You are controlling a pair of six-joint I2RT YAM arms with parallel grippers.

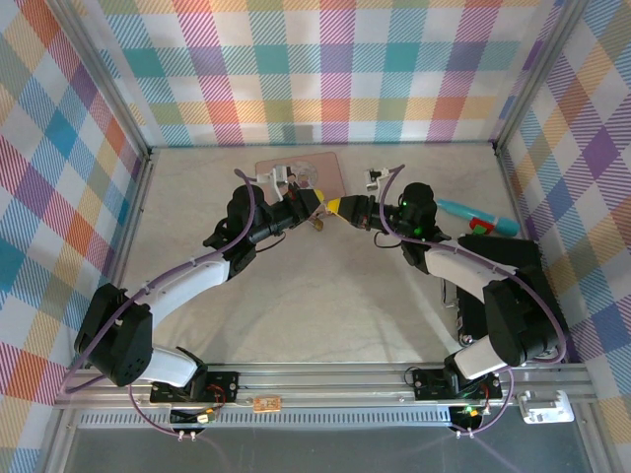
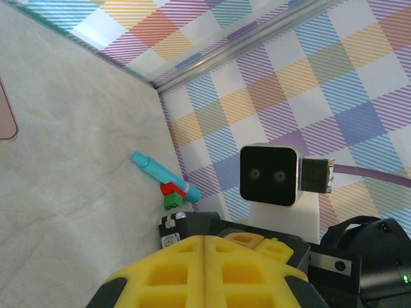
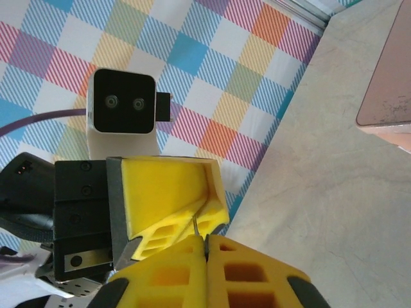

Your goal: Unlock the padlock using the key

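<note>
Padlock (image 1: 318, 224) at front edge of pink tin, far below left pincer (image 1: 312, 203) | left pincer pads pressed together | key (image 3: 195, 226) a thin sliver jutting from seam of right pincer (image 3: 205, 247), clamped, aimed at left pincer | tips nearly meeting above worktop (image 1: 325, 305) | pink tin (image 1: 301, 169) just beyond both tips | teal pen (image 1: 473, 211) well right of right pincer

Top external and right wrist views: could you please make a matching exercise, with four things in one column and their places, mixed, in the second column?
Things:
1 pink tin
2 teal pen
3 key
4 padlock

Places:
a near the right wall
b pinched in the shut right gripper
c far middle of the table
d at the front edge of the pink tin

Pairs: 1-c, 2-a, 3-b, 4-d
</note>
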